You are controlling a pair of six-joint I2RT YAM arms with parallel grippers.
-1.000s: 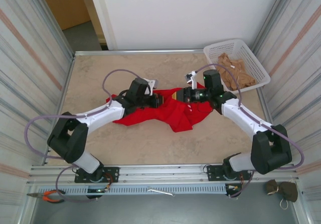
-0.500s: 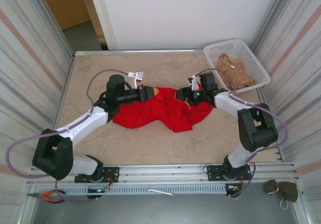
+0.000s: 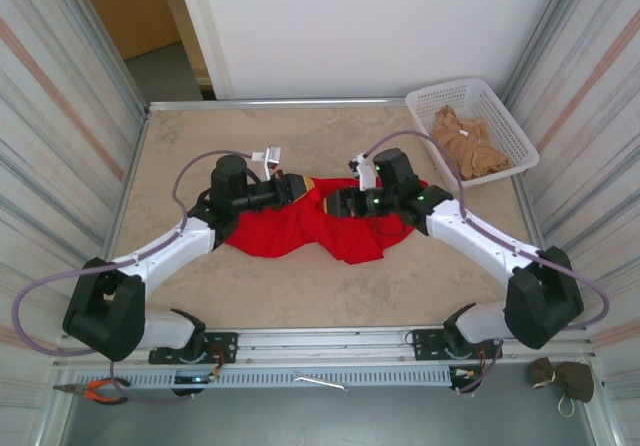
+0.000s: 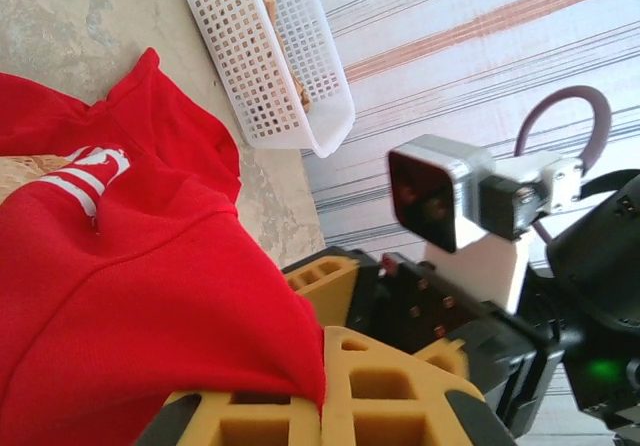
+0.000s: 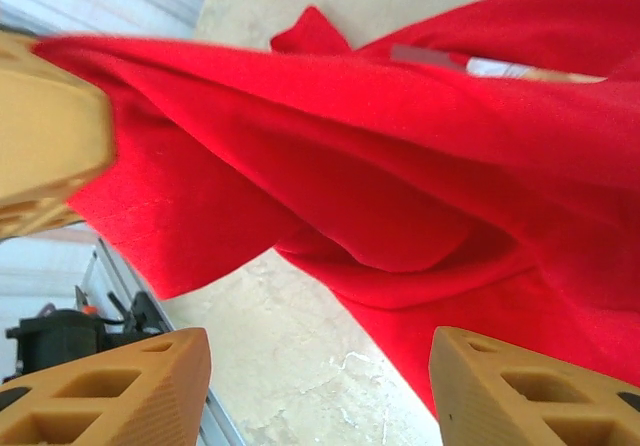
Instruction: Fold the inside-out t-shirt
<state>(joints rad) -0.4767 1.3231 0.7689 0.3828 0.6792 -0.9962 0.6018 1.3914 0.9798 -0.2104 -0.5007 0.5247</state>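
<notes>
Right gripper has swung in leftward since half a second ago and now sits just beside the left gripper, tips facing each other over the middle of the cloth. Its jaws have parted: the right wrist view shows both yellow fingers well apart with bare tabletop between them, holding nothing. Left gripper has barely shifted and is clamped on a fold of the bright red short-sleeved cotton t-shirt; in the left wrist view red fabric is pinched between its yellow pads. Shirt lies bunched in the centre of the beige stone-pattern table, upper edge lifted at the grip, a white striped patch showing. White plastic mesh basket sits at the far right corner, tan crumpled cloth inside.
</notes>
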